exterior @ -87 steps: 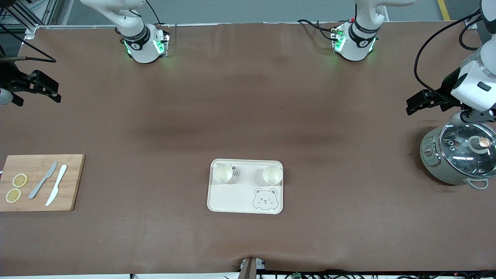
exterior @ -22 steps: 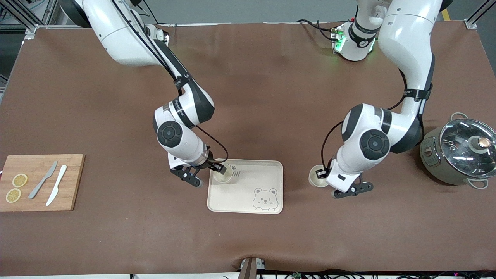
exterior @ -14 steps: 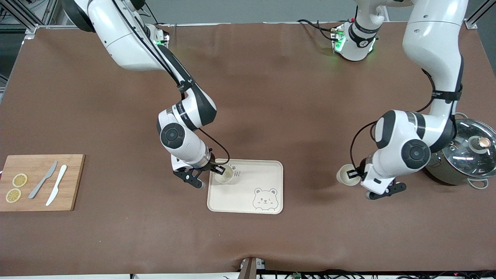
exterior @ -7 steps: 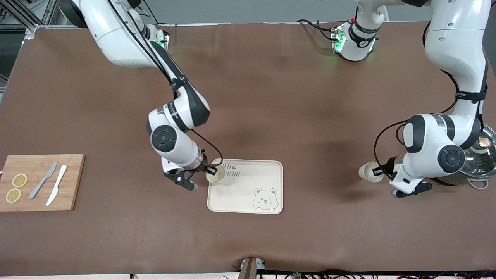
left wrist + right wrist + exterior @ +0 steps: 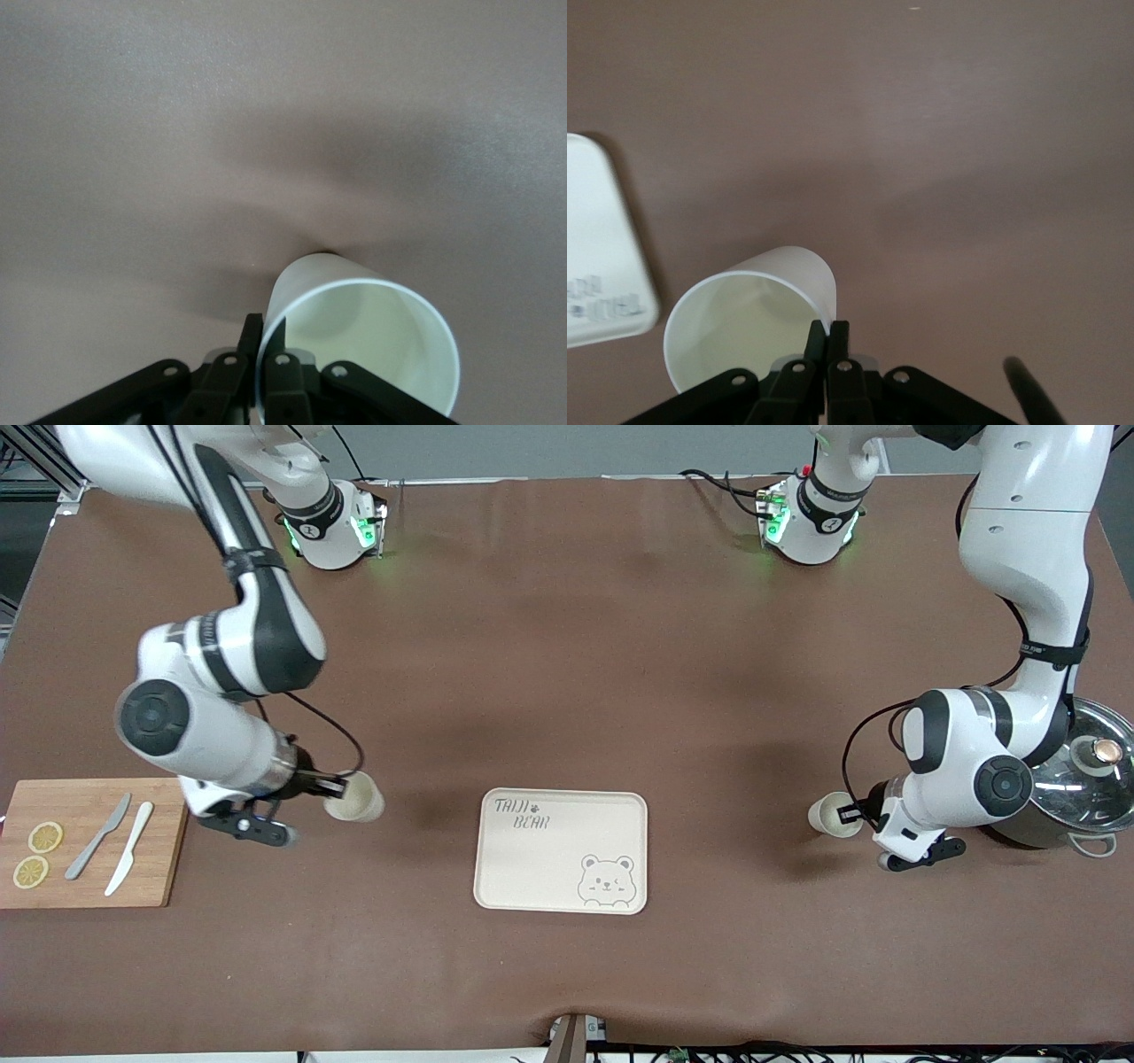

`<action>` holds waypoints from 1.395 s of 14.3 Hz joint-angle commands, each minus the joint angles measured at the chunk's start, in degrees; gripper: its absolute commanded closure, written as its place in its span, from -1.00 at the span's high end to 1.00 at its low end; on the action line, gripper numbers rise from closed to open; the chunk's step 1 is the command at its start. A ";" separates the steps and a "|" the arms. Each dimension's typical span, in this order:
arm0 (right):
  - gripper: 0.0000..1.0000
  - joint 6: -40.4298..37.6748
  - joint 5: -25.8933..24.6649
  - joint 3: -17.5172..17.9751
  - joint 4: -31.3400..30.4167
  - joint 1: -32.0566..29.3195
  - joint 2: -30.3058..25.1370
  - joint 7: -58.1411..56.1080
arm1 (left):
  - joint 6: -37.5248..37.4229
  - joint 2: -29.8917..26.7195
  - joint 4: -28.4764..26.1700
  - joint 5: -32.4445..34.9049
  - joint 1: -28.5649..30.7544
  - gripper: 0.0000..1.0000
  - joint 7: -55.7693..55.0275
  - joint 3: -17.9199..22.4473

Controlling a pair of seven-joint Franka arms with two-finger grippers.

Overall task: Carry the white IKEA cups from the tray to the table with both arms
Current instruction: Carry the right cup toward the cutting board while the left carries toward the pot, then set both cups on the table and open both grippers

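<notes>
Two cream-white cups are both held off the bear tray (image 5: 563, 868). My right gripper (image 5: 335, 786) is shut on the rim of one cup (image 5: 356, 798) and holds it tilted over the bare table between the cutting board and the tray. In the right wrist view the gripper (image 5: 829, 332) pinches the cup's wall (image 5: 749, 328). My left gripper (image 5: 852, 813) is shut on the rim of the other cup (image 5: 831, 815), low over the table between the tray and the pot. In the left wrist view the gripper (image 5: 264, 332) clamps that cup (image 5: 359, 341).
A wooden cutting board (image 5: 89, 872) with two lemon slices and two knives lies at the right arm's end. A grey pot with a glass lid (image 5: 1059, 784) stands at the left arm's end, close to the left arm's wrist. The tray's corner shows in the right wrist view (image 5: 594, 257).
My right arm has lifted its cup off the tray and carried it toward the cutting board. My left arm carried its cup toward the pot, then shifted slightly back toward the tray.
</notes>
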 commanded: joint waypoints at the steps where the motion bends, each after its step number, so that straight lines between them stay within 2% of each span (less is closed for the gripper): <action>1: -1.00 3.18 -0.72 1.20 -9.65 -7.67 -6.31 -11.95 | 0.60 -1.09 -0.97 0.54 0.34 0.85 0.56 -0.32; 2: -1.00 3.71 -0.72 1.29 -10.36 -10.66 -6.41 -16.96 | 0.08 -2.22 -0.88 0.54 0.43 1.00 1.00 -0.32; 5: -1.00 4.59 -0.72 1.29 -11.59 -16.03 -5.62 -23.50 | -2.12 -6.00 -0.36 0.45 0.34 1.00 1.09 -0.32; 8: -1.00 16.24 -0.81 1.20 -20.89 -17.71 -5.62 -25.88 | -7.37 -10.39 1.48 0.37 0.34 1.00 1.35 -0.41; 11: -1.00 23.82 -0.81 1.29 -26.97 -19.20 -5.53 -28.07 | -14.58 -12.08 8.23 0.45 0.34 1.00 1.35 -0.32; 15: -1.00 26.22 -0.72 1.29 -27.51 -21.05 -4.12 -30.19 | -21.53 -12.08 16.68 1.07 0.25 1.00 1.62 -0.15; 19: -1.00 28.15 -0.72 1.29 -28.82 -21.41 -3.24 -30.19 | -24.53 -14.71 18.36 2.03 0.43 1.00 2.40 0.29; 20: -0.88 28.15 -0.81 1.29 -28.83 -21.32 -2.98 -30.19 | -24.97 -15.59 18.36 3.25 0.43 1.00 3.37 0.21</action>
